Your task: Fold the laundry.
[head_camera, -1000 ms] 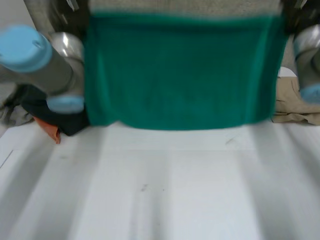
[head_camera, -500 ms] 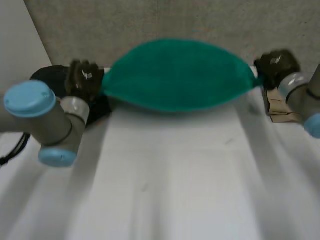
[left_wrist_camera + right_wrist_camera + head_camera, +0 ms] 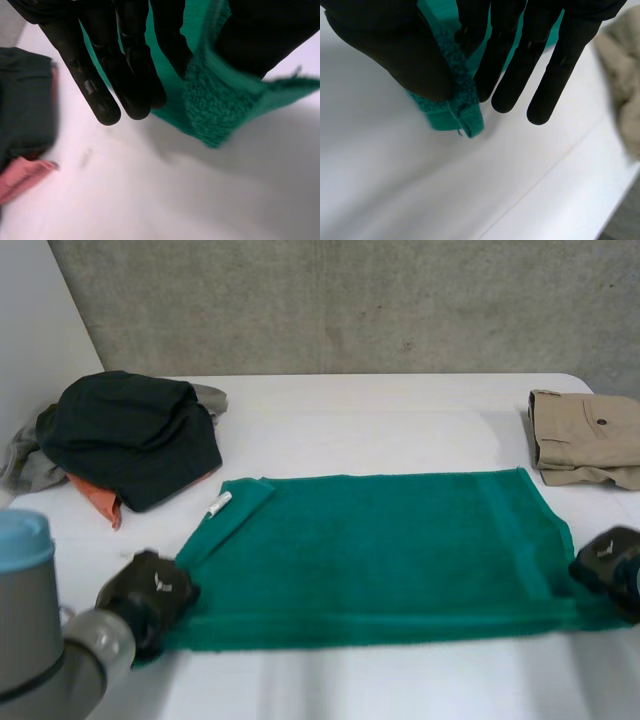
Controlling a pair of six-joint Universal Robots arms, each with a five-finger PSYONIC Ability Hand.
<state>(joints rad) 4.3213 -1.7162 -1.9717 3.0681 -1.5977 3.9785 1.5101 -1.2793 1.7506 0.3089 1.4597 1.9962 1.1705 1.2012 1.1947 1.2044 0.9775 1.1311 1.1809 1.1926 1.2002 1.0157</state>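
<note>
The towel (image 3: pixel 370 545) lies on the table (image 3: pixel 380 410). A pile of clothes (image 3: pixel 130 435) sits behind it on the left, folded trousers (image 3: pixel 585 435) on the right.

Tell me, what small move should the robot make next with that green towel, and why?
The green towel lies spread on the table with its far left corner folded over and its near edge held up, and the left hand and right hand each pinch a near corner. So probably: lift both corners and carry them to the far edge, folding it in half.

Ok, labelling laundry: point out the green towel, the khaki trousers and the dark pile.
green towel (image 3: pixel 380 540), head view, middle.
khaki trousers (image 3: pixel 585 435), head view, folded top.
dark pile (image 3: pixel 130 430), head view, top garment.
</note>
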